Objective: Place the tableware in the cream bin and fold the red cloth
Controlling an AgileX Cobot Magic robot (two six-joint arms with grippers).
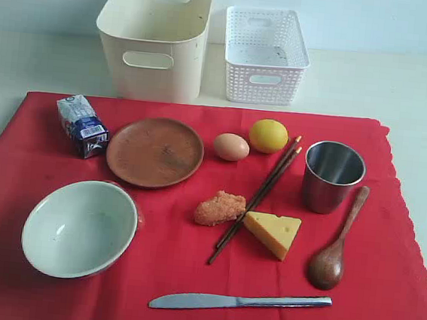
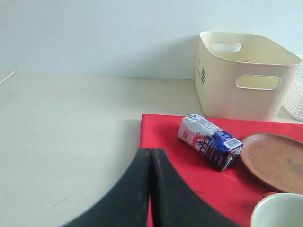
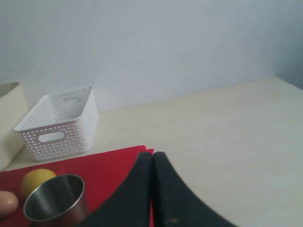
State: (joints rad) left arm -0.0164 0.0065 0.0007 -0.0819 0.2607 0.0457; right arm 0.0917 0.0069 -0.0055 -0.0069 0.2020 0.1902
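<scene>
The red cloth (image 1: 187, 278) lies flat on the table. On it rest a pale green-white bowl (image 1: 80, 227), a round brown plate (image 1: 155, 152), a steel cup (image 1: 334, 176), brown chopsticks (image 1: 257, 197), a dark wooden spoon (image 1: 335, 244) and a silver knife (image 1: 239, 302). The cream bin (image 1: 156, 36) stands behind the cloth at the back left. Neither arm shows in the exterior view. My left gripper (image 2: 150, 152) is shut and empty over the cloth's left edge, short of the carton (image 2: 210, 141). My right gripper (image 3: 153, 155) is shut and empty near the cloth's right edge, beside the cup (image 3: 56, 203).
A white lattice basket (image 1: 264, 54) stands right of the cream bin. A small blue-white carton (image 1: 83, 125), an egg (image 1: 231, 147), a lemon (image 1: 268, 136), a nugget (image 1: 219, 208) and a cheese wedge (image 1: 272, 233) also lie on the cloth among the tableware.
</scene>
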